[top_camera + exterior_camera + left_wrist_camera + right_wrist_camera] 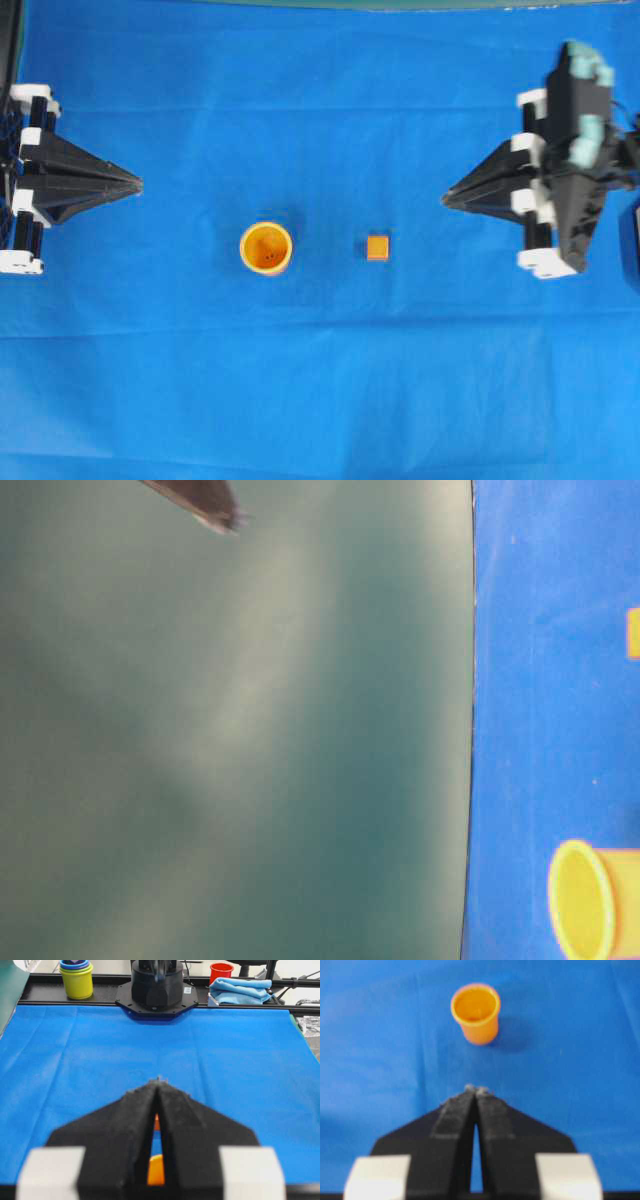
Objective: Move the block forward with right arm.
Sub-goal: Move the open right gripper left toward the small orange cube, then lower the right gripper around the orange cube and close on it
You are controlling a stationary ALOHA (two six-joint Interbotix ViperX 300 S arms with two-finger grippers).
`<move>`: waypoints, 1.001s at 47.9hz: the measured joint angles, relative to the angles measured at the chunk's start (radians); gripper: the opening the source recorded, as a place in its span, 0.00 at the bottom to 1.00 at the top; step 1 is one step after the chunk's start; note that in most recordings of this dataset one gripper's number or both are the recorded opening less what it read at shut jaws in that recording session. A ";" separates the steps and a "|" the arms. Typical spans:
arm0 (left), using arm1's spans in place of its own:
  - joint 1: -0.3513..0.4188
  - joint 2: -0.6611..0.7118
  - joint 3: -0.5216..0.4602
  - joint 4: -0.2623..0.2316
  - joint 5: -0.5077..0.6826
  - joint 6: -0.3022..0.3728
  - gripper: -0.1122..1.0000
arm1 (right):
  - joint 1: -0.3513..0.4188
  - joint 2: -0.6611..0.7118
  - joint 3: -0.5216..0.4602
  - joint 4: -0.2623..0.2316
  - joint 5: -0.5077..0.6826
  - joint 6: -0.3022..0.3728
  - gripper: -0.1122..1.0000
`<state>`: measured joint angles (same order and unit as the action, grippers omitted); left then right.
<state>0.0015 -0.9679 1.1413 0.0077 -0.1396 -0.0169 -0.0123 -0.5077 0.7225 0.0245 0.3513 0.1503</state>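
Block (pixel 377 247) overhead, hidden from right wrist

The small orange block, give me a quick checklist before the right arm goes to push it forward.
1. Small orange cube block lies free on the blue cloth: ok.
2. Right hand closed and empty: ok.
3. Right hand touching the block: not ok, a gap remains.
4. Round orange-yellow cup stands apart from the block: ok.
5. Left hand parked closed at its edge: ok.
6. Block visible to the right wrist camera: not ok.
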 measured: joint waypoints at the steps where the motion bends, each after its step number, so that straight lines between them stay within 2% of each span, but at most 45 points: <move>1: 0.000 0.000 0.000 0.000 0.000 0.000 0.11 | 0.002 0.012 -0.008 0.000 0.008 0.000 0.10; 15: 0.000 0.000 0.000 0.000 -0.002 0.000 0.11 | 0.000 0.150 -0.084 -0.005 0.080 -0.025 0.12; 18: -0.002 0.000 0.000 0.000 0.000 0.000 0.11 | 0.000 0.169 -0.094 -0.011 0.084 -0.025 0.18; 26: 0.000 0.000 0.000 0.000 0.000 0.000 0.11 | 0.000 0.216 -0.107 -0.018 0.089 -0.025 0.47; 30: -0.002 0.000 0.000 0.000 0.000 0.000 0.11 | 0.000 0.242 -0.110 -0.020 0.087 -0.025 0.56; 34: -0.002 0.000 0.000 0.000 0.000 0.000 0.11 | 0.000 0.275 -0.115 -0.025 0.089 -0.025 0.62; 48: 0.000 0.000 0.000 0.000 0.000 0.000 0.11 | 0.000 0.402 -0.137 -0.048 0.087 -0.029 0.68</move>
<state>0.0015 -0.9679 1.1413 0.0077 -0.1396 -0.0169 -0.0123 -0.1058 0.5860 -0.0230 0.4387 0.1212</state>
